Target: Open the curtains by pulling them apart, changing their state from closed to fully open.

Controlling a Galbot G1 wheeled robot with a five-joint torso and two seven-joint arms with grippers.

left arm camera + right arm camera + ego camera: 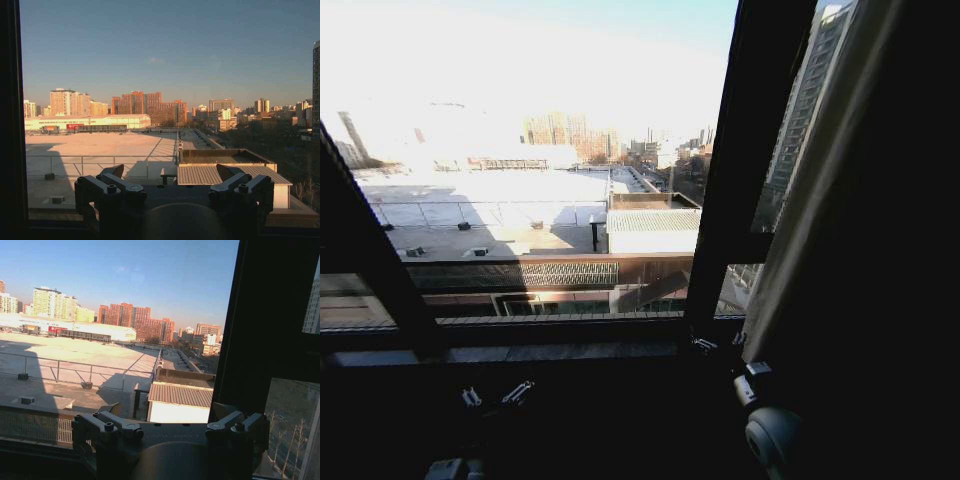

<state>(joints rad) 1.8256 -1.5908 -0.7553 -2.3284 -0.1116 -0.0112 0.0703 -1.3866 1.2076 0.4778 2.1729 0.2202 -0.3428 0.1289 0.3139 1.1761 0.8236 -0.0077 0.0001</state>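
The curtains (820,190) hang bunched at the right side of the window, a beige-grey fold running from top right down toward the sill; rest of the glass is uncovered, w/ rooftops and city visible. Dark window frame (735,170) stands just left of the fold. Right gripper (718,345) is low near the sill, beside the curtain's bottom edge, fingers spread, holding nothing. Left gripper (495,394) is lower left below the sill, also spread wide, nothing between its fingers.
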